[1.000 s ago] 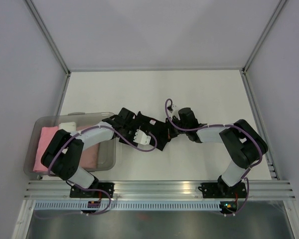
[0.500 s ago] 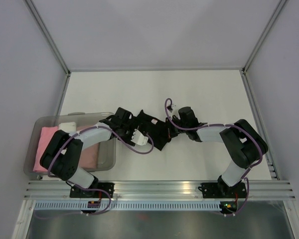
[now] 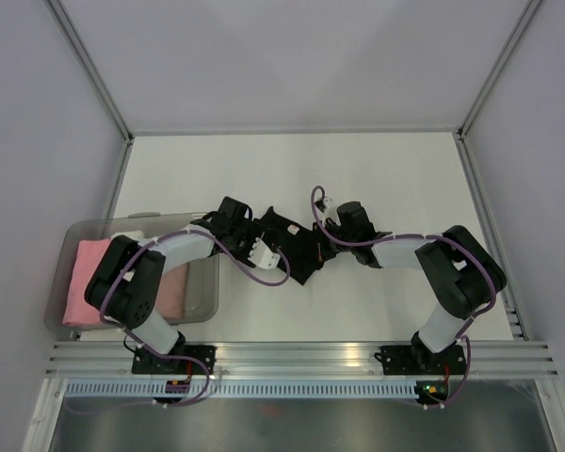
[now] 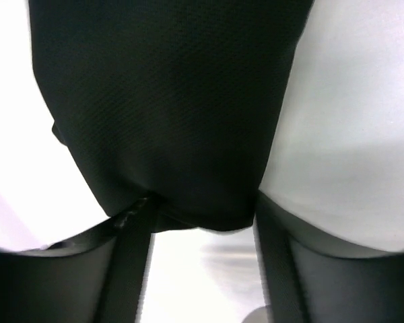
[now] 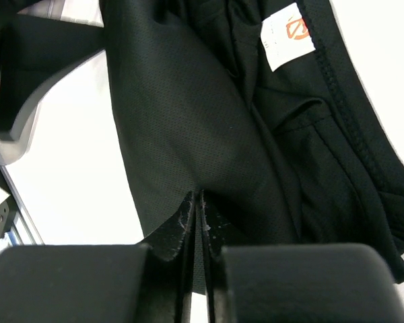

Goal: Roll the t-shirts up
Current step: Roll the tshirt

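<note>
Between the narrowing fingers of the left gripper [image 4: 202, 205] sits the bunched black t-shirt [image 4: 168, 101]; we cannot confirm a grasp. Opposite, the right gripper [image 5: 200, 202] pinches its edge, so we judge rolling under way.

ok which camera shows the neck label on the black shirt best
The right wrist view: the white neck label with its orange mark lies sharp on the black t-shirt. Left wrist shows only plain black cloth; in top external the shirt is mostly hidden, the label just a small white patch.

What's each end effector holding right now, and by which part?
The right end effector pinches the black t-shirt by a fabric edge. The left end effector straddles a bunch of it; whether it grips cannot be told.
</note>
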Robot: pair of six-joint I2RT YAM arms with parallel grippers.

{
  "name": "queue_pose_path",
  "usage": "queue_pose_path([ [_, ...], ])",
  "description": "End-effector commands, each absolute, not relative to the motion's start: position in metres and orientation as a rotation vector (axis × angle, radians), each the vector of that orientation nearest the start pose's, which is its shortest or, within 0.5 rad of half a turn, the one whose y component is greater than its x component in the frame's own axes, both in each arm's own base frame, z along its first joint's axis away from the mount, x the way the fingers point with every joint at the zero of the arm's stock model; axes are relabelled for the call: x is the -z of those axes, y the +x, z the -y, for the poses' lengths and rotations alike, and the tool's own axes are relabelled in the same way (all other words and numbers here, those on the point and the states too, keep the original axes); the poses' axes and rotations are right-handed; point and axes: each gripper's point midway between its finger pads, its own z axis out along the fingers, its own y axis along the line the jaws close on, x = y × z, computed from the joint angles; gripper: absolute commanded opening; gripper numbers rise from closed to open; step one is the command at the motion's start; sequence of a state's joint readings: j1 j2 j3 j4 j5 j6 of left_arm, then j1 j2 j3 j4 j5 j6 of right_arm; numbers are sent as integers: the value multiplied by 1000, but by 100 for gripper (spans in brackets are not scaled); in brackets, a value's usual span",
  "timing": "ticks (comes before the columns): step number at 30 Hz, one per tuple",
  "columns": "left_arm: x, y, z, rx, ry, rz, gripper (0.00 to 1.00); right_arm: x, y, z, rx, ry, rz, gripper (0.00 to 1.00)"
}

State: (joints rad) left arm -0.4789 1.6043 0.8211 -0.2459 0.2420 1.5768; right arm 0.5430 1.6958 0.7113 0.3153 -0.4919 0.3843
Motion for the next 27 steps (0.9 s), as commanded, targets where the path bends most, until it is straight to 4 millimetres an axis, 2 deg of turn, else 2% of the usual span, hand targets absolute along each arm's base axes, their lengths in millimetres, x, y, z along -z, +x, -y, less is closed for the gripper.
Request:
queue_pose_path([
  [1, 5, 312, 167, 0, 2337, -1259, 60, -57, 292, -287, -1028, -534, -2238, 13],
  [3, 3, 312, 170, 12, 2330, -1251, 44, -62, 292, -285, -1008, -567, -2211, 17],
  [4, 2, 312, 174, 26, 2324, -1239, 29, -64, 293, -283, -987, -570, -2209, 27],
  [6, 0, 313, 176, 32, 2315, -1234, 10, -74, 294, -279, -949, -599, -2174, 35],
  [7, -3, 314, 178, 39, 2301, -1243, 3, -71, 294, -273, -881, -642, -2171, 41],
  [10, -12, 314, 181, 78, 2274, -1281, 2, -80, 284, -271, -720, -849, -2064, 48],
  [11, -15, 312, 182, 104, 2265, -1299, 2, -89, 271, -279, -701, -950, -1984, 49],
  [12, -14, 301, 180, 177, 2277, -1340, 2, -82, 259, -278, -681, -1018, -1960, 50],
  [13, -25, 304, 185, 198, 2245, -1365, 2, -82, 257, -277, -608, -1118, -1878, 53],
  [14, -27, 301, 185, 233, 2239, -1395, 2, -85, 250, -278, -576, -1167, -1822, 54],
  [15, -32, 298, 187, 278, 2208, -1435, 2, -80, 237, -281, -552, -1227, -1789, 56],
  [18, -43, 292, 186, 346, 2192, -1497, 2, -76, 225, -283, -429, -1363, -1690, 59],
  [24, -44, 276, 180, 450, 2202, -1568, 2, -67, 237, -268, -171, -1412, -1669, 61],
  [27, -44, 273, 181, 478, 2199, -1581, 2, -63, 240, -270, -162, -1401, -1669, 62],
])
